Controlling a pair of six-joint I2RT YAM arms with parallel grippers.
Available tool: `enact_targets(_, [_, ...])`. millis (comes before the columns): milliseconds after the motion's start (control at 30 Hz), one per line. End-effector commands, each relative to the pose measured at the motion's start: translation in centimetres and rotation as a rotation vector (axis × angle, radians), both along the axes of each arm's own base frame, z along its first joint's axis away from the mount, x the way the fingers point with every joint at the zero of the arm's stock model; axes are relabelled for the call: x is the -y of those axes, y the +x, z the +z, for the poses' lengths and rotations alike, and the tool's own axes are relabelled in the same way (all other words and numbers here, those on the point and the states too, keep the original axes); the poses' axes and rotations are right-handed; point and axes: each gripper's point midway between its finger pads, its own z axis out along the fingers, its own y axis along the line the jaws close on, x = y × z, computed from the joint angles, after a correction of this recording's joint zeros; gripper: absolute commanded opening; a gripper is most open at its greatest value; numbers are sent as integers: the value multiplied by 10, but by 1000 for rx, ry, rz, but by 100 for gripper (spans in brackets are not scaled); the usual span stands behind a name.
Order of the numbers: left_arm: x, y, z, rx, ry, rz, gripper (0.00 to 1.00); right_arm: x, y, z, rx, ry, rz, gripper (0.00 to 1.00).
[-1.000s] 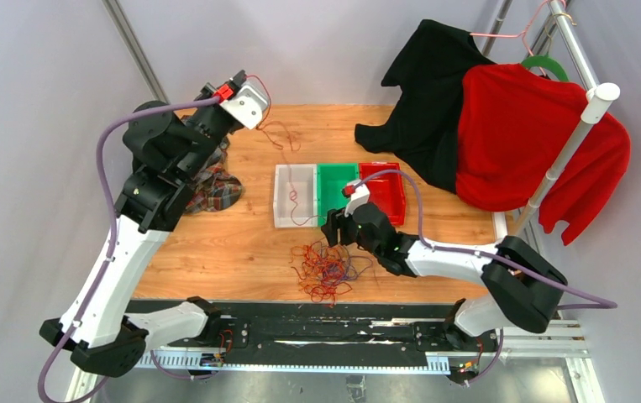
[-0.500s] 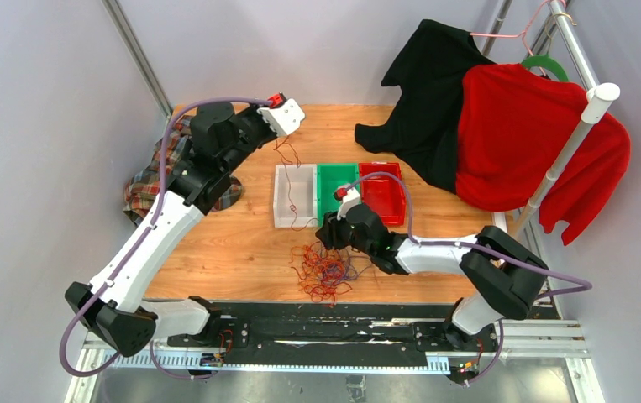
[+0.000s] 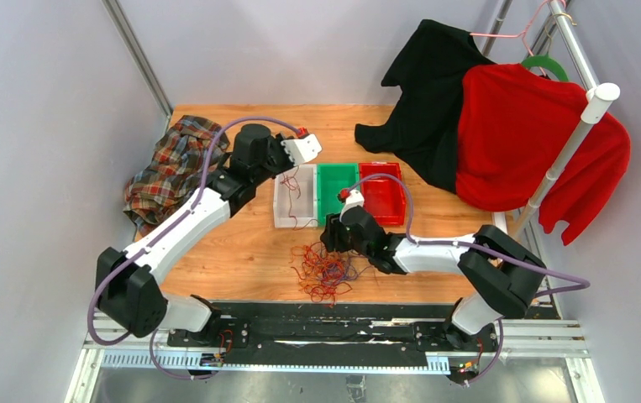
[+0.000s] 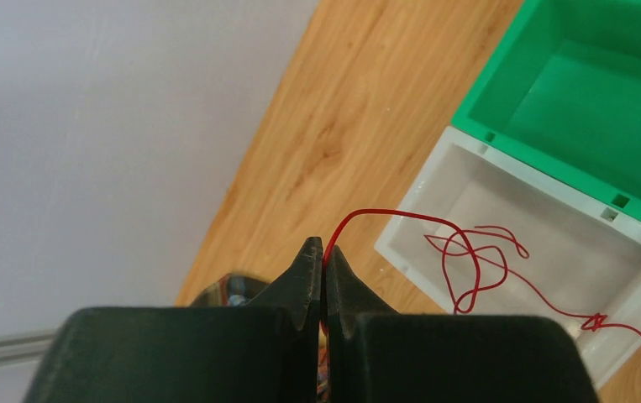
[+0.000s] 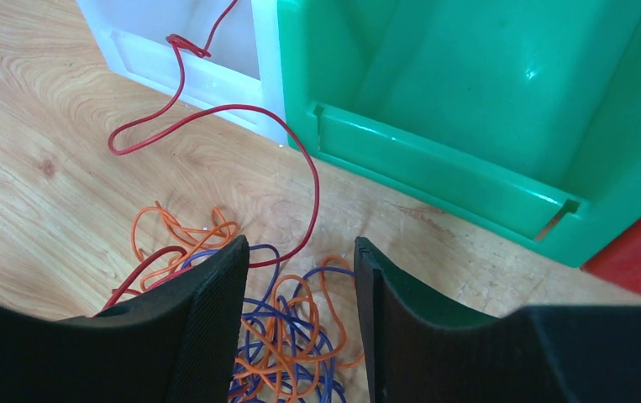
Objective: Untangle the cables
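Swung inward from the far-left corner, the left arm (image 3: 191, 220) is held over the white bin (image 3: 276, 195), the left jaws pinched shut on a red cable (image 4: 384, 212). That strand is looped inside the white bin and trails over its near wall to the tangle (image 3: 323, 273) on the tabletop (image 3: 233, 252). The right jaws stand half open above the tangle, gripping nothing. The heap should be pinned while the strand is drawn out slowly. Nothing is seen in the green bin (image 3: 333, 189).

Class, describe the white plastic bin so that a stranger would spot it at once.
On the wooden table, three open plastic bins stand in a row: white bin, green bin, red bin. It is the leftmost, the only pale one, with a thin red cable looped inside.
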Motion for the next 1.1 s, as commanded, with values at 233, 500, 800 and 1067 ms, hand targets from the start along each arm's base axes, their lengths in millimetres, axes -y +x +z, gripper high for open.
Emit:
enact_targets(233, [10,-1,-59,-183,59,-36,50,-28,8,5,-36,88,-25,42])
enact_targets(500, [10,-40,-32,-267,82,-187,89,-43,18,37,49,273,-18,10])
enact_targets(800, [20,-114,-19,-423,92,-506,94,-47,4,119,216,406,118,1])
enact_targets(1067, [26,-137,-40,-464,115,-645,88,-59,-14,152,261,477,256,1])
